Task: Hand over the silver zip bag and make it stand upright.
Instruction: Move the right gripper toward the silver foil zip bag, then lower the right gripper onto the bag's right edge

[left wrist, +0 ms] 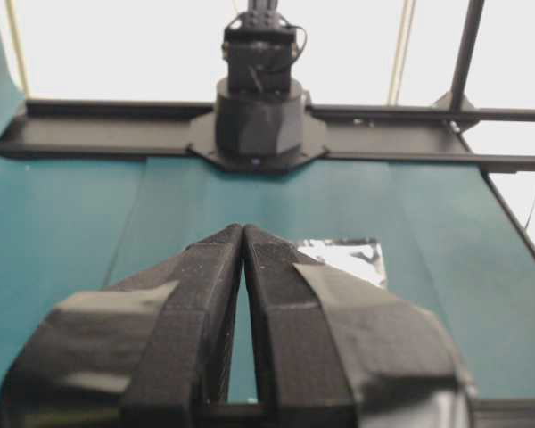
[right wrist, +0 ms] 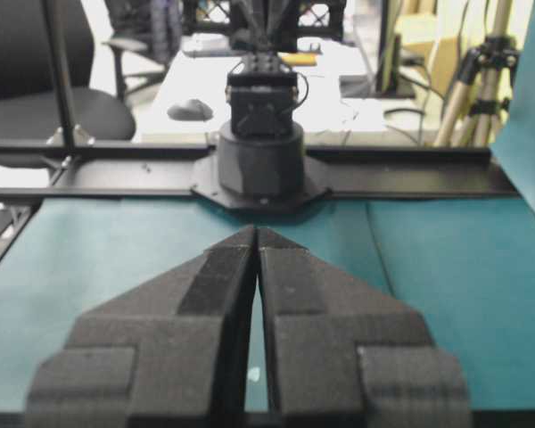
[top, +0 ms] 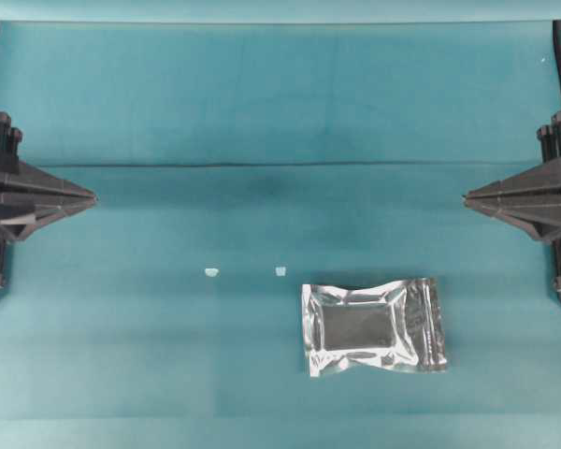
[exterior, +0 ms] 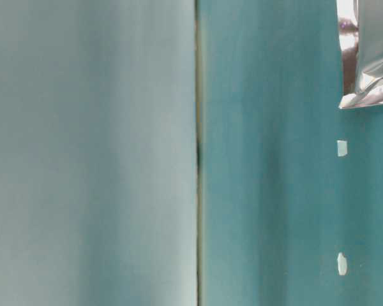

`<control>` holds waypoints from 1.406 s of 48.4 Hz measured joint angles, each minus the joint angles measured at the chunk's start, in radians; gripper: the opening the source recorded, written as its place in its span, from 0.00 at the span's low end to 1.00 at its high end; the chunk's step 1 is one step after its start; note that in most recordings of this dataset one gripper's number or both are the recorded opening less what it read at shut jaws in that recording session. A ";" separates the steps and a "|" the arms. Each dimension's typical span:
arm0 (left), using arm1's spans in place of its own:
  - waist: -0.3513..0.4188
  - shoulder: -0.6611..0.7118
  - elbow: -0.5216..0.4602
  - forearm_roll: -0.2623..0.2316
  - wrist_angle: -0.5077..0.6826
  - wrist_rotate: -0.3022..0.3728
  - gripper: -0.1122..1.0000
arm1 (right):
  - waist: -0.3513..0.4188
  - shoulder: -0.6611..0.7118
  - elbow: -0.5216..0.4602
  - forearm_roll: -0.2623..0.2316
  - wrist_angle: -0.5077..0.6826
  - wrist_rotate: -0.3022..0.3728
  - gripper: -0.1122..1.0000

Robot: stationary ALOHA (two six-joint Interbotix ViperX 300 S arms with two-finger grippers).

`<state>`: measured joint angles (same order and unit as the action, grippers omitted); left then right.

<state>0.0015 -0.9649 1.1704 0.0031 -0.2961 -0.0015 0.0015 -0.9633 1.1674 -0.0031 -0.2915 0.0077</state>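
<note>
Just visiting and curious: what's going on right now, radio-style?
Left end effector and right end effector shut, empty, parked at the sides. Bag flat on the cloth, untouched. Two white bits nearby, nothing blocking.

Even, soft light falls on the teal table from overhead, leaving a faint dark patch near its centre. The bag throws white glare off its crinkled foil. The table-level view is hazy and pale on its left half. In the left wrist view the background blows out white; both wrist views blur the near gripper fingers.
</note>
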 measured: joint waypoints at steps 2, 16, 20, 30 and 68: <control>-0.003 0.017 -0.009 0.003 0.000 -0.008 0.21 | 0.003 0.000 -0.002 0.006 0.002 0.002 0.17; -0.044 0.221 -0.143 0.012 0.003 -0.017 0.10 | 0.032 -0.005 -0.066 0.144 0.255 0.175 0.10; -0.043 0.253 -0.169 0.012 0.005 -0.014 0.10 | 0.035 -0.009 -0.097 0.163 0.337 0.249 0.10; -0.043 0.275 -0.198 0.012 0.040 -0.025 0.10 | 0.035 -0.009 -0.158 0.215 0.517 0.554 0.10; -0.061 0.267 -0.201 0.012 0.117 -0.046 0.10 | 0.132 0.012 0.074 0.183 0.778 1.241 0.10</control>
<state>-0.0598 -0.6980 0.9695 0.0153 -0.1795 -0.0476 0.1335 -0.9511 1.2410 0.1795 0.4863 1.2487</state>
